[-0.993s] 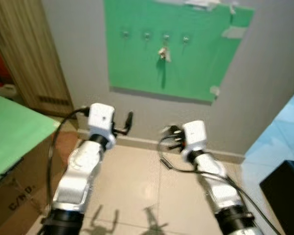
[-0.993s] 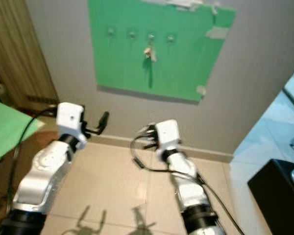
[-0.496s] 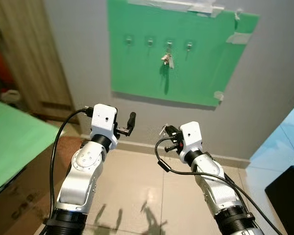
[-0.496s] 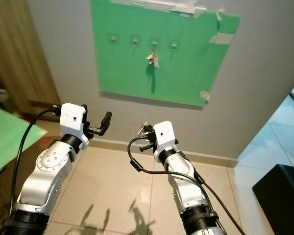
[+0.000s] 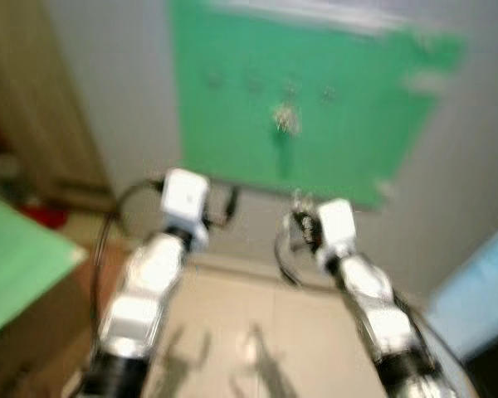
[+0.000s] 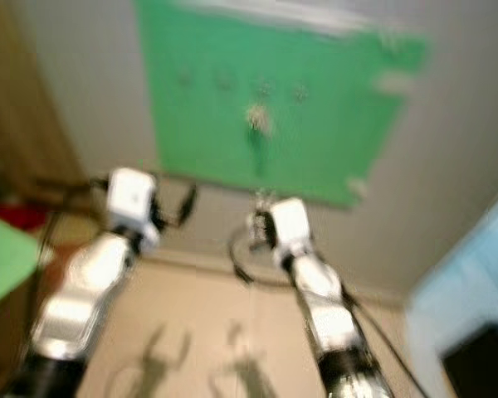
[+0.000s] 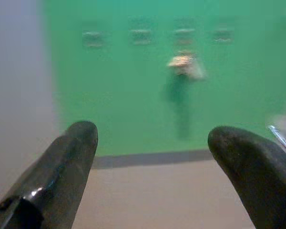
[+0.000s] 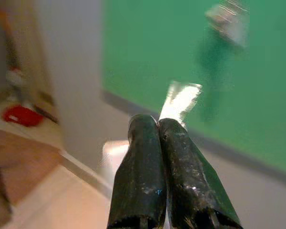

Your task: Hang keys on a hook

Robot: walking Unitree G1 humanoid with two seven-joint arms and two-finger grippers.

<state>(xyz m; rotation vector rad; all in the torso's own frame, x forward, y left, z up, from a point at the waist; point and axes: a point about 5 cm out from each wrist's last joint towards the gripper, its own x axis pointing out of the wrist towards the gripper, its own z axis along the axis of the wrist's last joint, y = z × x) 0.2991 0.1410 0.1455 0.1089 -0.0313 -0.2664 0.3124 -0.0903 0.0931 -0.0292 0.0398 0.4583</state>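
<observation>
Green board (image 5: 332,124) on grey wall, hooks (image 7: 141,36) in a row, one set already hanging. Right pincer (image 8: 168,125) pinched tight on keys (image 8: 181,99), board well ahead. Left pincer (image 7: 152,148) gaping, empty. Risk: views blurred; ring may miss the hook and drop.

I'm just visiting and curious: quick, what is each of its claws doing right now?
Left gripper: open, holding nothing.
Right gripper: shut on a key.
</observation>
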